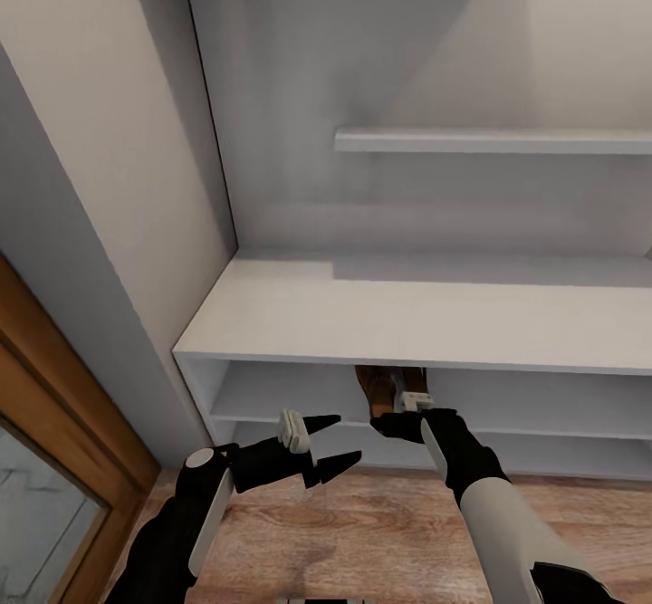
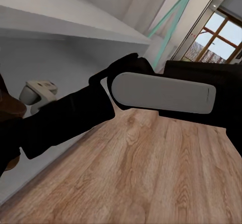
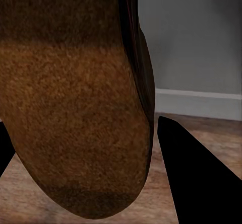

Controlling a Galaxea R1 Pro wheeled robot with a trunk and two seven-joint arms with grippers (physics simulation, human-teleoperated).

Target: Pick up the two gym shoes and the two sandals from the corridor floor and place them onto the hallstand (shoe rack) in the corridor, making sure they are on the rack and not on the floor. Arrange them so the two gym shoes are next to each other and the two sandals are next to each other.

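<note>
One dark brown sandal (image 1: 388, 388) hangs at the mouth of the upper cubby of the light-grey hallstand (image 1: 407, 314), just under its bench top. My right gripper (image 1: 397, 423) is shut on it from below. In the right wrist view the sandal (image 3: 75, 98) sits between the black fingers (image 3: 194, 181), above the corridor floor (image 3: 201, 126). My left gripper (image 1: 332, 442) is open with nothing in it, a little to the left of the sandal and in front of the lower cubby. The gym shoes are out of view.
A wood-framed glass door (image 1: 45, 405) and a grey wall flank the hallstand on the left. A wall shelf (image 1: 493, 140) juts out above the bench top. Wood-plank floor (image 1: 380, 532) runs under both arms. A slanted teal stand (image 2: 174, 17) rises farther down the corridor.
</note>
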